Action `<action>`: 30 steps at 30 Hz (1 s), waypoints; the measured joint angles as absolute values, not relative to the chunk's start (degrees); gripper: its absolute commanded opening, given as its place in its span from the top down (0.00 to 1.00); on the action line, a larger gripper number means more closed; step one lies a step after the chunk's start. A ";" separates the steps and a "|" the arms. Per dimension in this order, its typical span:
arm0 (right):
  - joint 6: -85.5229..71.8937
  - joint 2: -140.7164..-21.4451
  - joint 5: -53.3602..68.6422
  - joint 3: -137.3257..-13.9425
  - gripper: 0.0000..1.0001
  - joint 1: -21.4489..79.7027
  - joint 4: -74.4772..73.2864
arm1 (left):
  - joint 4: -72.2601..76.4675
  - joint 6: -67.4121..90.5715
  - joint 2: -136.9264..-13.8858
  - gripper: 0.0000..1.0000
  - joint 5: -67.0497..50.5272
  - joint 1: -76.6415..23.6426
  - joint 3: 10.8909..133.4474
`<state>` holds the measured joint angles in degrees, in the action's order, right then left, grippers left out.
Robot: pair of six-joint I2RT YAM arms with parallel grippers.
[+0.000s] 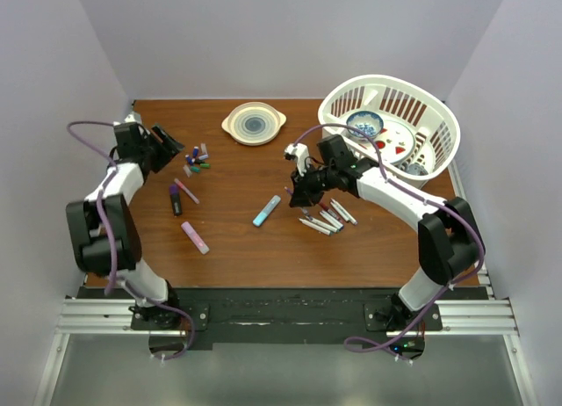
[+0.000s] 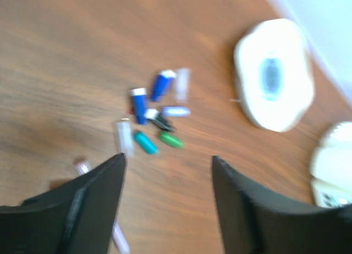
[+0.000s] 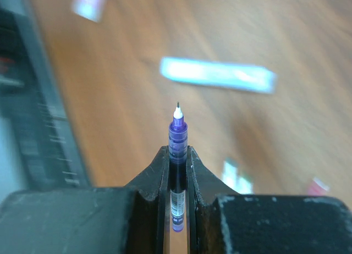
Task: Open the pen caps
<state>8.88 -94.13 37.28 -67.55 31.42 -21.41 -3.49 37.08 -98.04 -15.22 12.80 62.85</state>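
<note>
The left tool [image 2: 168, 165] hangs over the heap of loose pen caps [image 2: 138, 106] at the left rear of the table [image 1: 237, 248], its jaws spread with nothing between them. I judge the cap is delivered. The right tool [image 3: 177, 155] is clenched on a purple pen [image 3: 177, 136] whose bare tip points forward, no cap on it. Doing this step well likely means lifting the left tool straight up, so its fingers do not scatter the heap. The right tool should lower the purple pen flat beside the bare pens [image 1: 325, 218] before letting go, keeping the tip off the wood. The light blue marker [image 1: 267, 210] lying between the arms looks capped and seems a fair next pick.
</note>
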 measured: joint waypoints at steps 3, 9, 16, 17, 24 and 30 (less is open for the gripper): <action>14.37 -93.12 26.61 -67.11 1.00 31.33 -25.52 | -1.69 34.81 -86.94 0.25 -16.80 13.08 57.98; 20.53 -92.60 13.34 -65.54 1.00 27.92 -30.70 | -2.90 27.22 -67.35 0.04 -17.17 13.10 51.51; 23.09 -94.06 8.58 -65.36 0.94 25.61 -33.10 | -5.74 24.40 -55.90 0.00 -16.93 13.02 40.60; 23.31 -94.59 8.32 -65.36 0.94 25.61 -33.23 | -6.02 24.34 -56.14 0.00 -17.12 13.04 40.38; 23.99 -98.65 6.94 -65.34 0.85 25.06 -34.59 | -6.13 24.43 -58.28 0.00 -20.43 13.04 40.38; 24.27 -99.02 6.96 -65.34 0.77 24.69 -35.42 | -5.74 24.43 -58.30 0.00 -22.37 13.04 40.38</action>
